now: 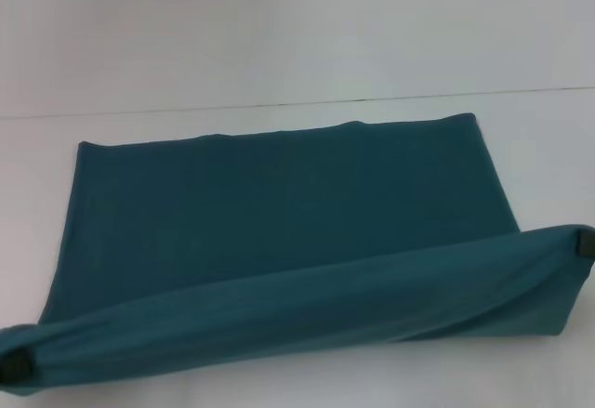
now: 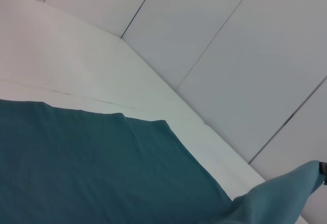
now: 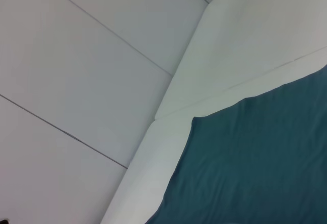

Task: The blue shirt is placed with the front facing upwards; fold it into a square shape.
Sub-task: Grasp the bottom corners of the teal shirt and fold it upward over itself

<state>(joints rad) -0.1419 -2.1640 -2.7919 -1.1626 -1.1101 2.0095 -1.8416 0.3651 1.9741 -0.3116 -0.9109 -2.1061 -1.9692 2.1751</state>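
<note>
Here, the blue shirt is spread across the middle of the head view on a white table, with only plain teal cloth shown and no lettering visible. Its far edge runs straight across the upper middle of the frame, while its near edge is lifted off the table as a long rolled band along the lower part of the frame. That band is pinched at both ends: the left gripper is clamped on the corner at the lower left, and the right gripper is clamped on the corner at the right edge, somewhat higher in the frame. Only small dark fingertips are seen at each end. In both wrist views, flat teal cloth on the table and grey wall panels are shown.
</note>
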